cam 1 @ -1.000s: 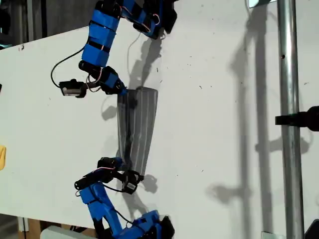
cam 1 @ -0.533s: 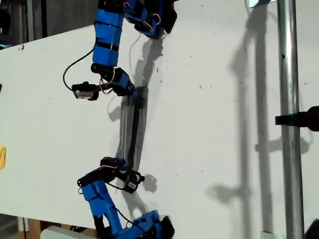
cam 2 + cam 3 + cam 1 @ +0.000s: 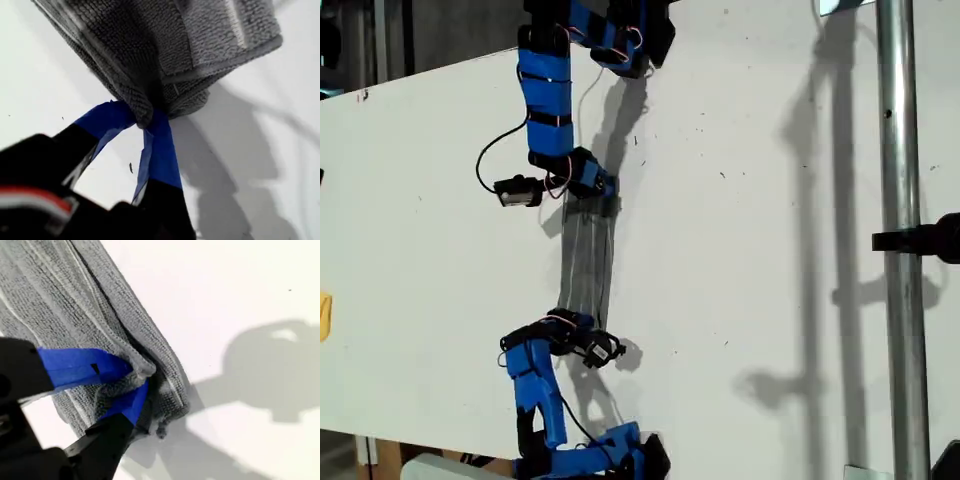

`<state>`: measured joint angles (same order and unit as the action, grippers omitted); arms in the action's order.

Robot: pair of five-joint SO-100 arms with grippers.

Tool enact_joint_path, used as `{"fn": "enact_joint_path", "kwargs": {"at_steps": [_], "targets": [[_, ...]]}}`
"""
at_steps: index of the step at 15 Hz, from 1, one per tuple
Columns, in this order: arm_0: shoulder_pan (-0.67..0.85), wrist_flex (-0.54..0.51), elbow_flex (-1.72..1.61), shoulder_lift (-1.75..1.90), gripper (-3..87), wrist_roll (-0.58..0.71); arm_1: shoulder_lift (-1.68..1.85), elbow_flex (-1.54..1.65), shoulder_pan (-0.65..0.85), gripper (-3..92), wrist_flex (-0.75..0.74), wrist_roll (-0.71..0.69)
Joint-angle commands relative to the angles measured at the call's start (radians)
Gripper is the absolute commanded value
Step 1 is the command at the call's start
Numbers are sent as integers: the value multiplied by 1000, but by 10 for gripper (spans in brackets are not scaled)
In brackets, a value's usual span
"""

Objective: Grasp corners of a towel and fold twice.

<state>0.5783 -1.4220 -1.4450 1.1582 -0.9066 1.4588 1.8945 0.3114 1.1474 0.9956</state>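
Note:
The towel (image 3: 588, 262) is a grey striped cloth stretched as a narrow band between two blue arms over the white table (image 3: 770, 250). In the exterior view one arm's gripper (image 3: 597, 190) holds its upper end and the other arm's gripper (image 3: 582, 340) holds its lower end. The wrist views do not show which arm is which. My first gripper (image 3: 142, 120) is shut on a bunched corner of the towel (image 3: 150, 45). My second gripper (image 3: 142, 377) is shut on another bunched corner of the towel (image 3: 65, 305), with folded layers beside its fingers.
A vertical metal pole (image 3: 900, 240) with a black clamp (image 3: 925, 240) stands at the exterior view's right. A yellow object (image 3: 324, 315) shows at that view's left edge. The table's slanted edge runs along the upper left of the exterior view.
Both grippers have shifted toward the exterior view's right with the towel in them. The towel has narrowed a little at its upper end.

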Motion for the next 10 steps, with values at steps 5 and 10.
{"fn": "enact_joint_path", "kwargs": {"at_steps": [5,10], "targets": [[9,-265,-202,676,275,-155,532,67,21,330,439,123],[-109,-167,-761,1351,242,-403,1266,379,-181,301,629,560]]}}
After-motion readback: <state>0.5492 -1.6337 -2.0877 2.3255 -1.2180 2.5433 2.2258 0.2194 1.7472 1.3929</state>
